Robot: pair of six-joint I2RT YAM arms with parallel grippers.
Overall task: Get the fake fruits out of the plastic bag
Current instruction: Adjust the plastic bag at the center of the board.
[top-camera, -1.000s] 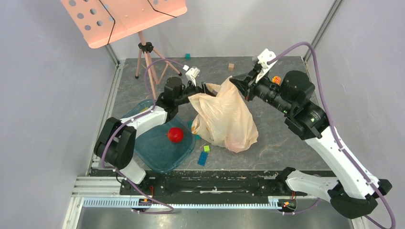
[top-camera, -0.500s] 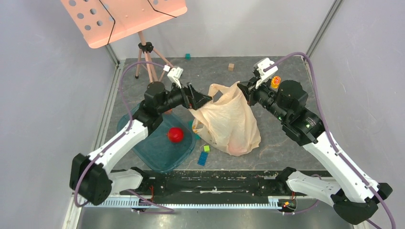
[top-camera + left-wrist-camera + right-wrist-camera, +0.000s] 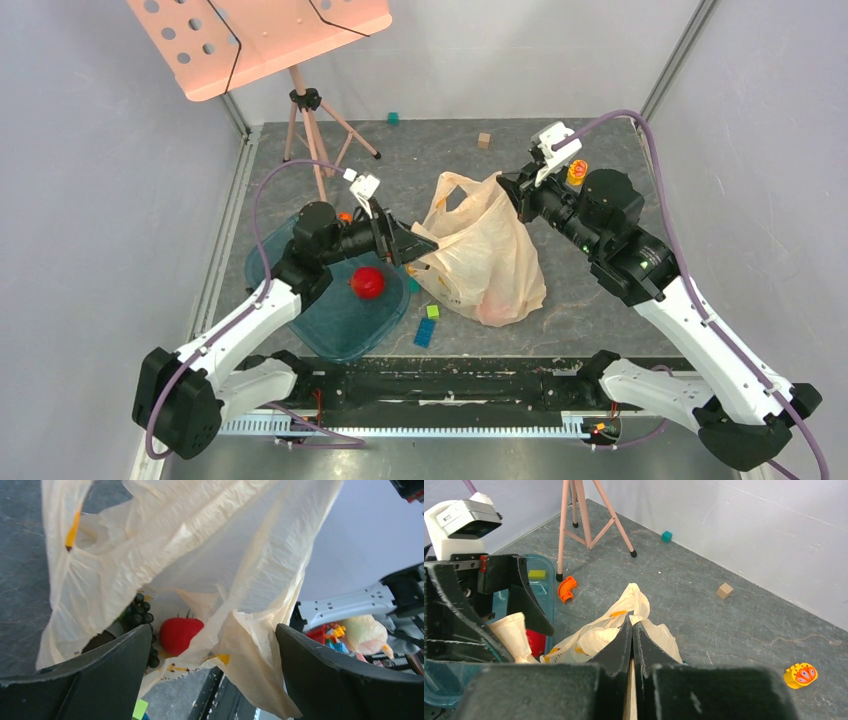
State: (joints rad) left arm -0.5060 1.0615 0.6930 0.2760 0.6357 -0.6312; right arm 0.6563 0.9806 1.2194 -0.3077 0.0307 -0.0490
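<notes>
The plastic bag [image 3: 490, 250] stands tall on the worktop [image 3: 575, 320]. Its fat bottom sits on the near side. Its thin top points up and toward the far side, so in the top view its long way runs from near to far. One loop handle [image 3: 448, 186] sticks up loose at the top left. The bag's mouth faces left, toward the left tool [image 3: 420, 248].

The right tool [image 3: 632, 624] is at the very top of the bag. Its two fingers are squeezed tight together on a pinch of the thin plastic, and the bag hangs down from them.

The left tool is at the bag's left edge, low down by the mouth. Its fingers [image 3: 100, 680] are spread as wide as they go and hold nothing. Its own camera looks right into the bag between the two fingers. A fold of the bag's edge hangs between them, but I cannot tell if it touches them.

Deep in the bag lies a red apple [image 3: 180, 634]. Right beside it, on its left in that view, are the dark grapes [image 3: 142, 617]. Both sit at the bottom of the bag, past the tips of the left tool.

The other red apple [image 3: 368, 282] is out of the bag. It lies in the teal tray [image 3: 320, 325], just beside the left tool. A small green block [image 3: 432, 311] and a blue block [image 3: 424, 333] lie on the worktop near the bag's bottom.
</notes>
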